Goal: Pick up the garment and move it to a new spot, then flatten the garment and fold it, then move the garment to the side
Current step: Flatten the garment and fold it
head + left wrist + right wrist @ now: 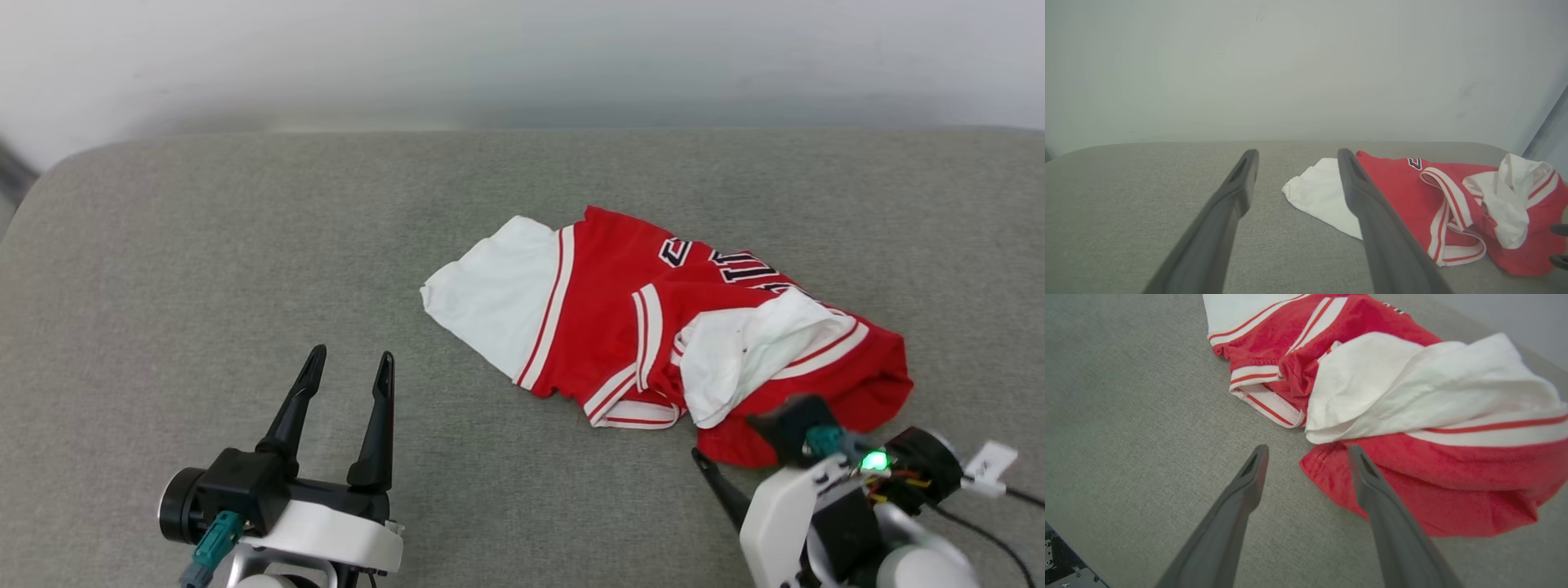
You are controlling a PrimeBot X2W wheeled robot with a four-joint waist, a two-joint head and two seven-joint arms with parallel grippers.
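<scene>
**Q:** Right gripper?
**A:** Fingers spread wide, gripping nothing. The garment lies crumpled just ahead of the tips, with its red hem corner between them. Contact cannot be determined.
**Q:** Left gripper?
**A:** Spread likewise and empty, over bare grey cushion. The garment lies apart, beyond its right finger.

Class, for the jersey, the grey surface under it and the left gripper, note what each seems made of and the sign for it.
The jersey looks like soft matte knit, perhaps cotton or polyester: it crumples in loose folds and has a stitched hem. The grey surface looks like matte woven upholstery cloth: a fine grainy weave shows. The left gripper has dark, dull, smooth fingers, probably moulded plastic or rubber.
</scene>
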